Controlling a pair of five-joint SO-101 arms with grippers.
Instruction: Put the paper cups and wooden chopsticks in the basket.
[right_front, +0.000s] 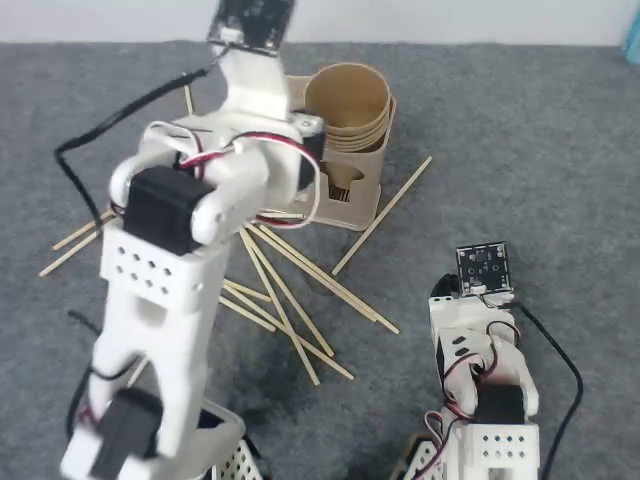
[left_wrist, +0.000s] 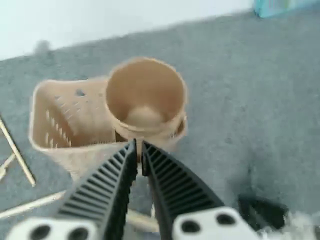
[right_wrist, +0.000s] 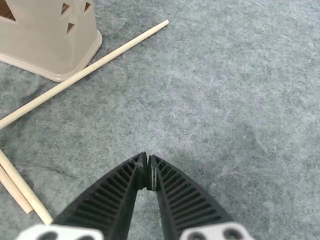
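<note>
Judging by how things lie, the task is roughly half done. The wooden chopsticks (right_front: 290, 295) are strewn over the grey worktop (right_front: 520, 150), and none can be seen inside the basket (right_front: 362, 200). Farthest left, loose sticks fan out beside and under the left arm. The left hand (left_wrist: 138, 150) hangs near the basket, jaws all but closed on nothing. The paper cups (right_front: 347, 100) sit nested in the basket's right part, close to the worktop's far edge. Right of it one stick slants, with open room beyond. The right hand (right_wrist: 149, 161) sits low, pinched closed and empty.
</note>
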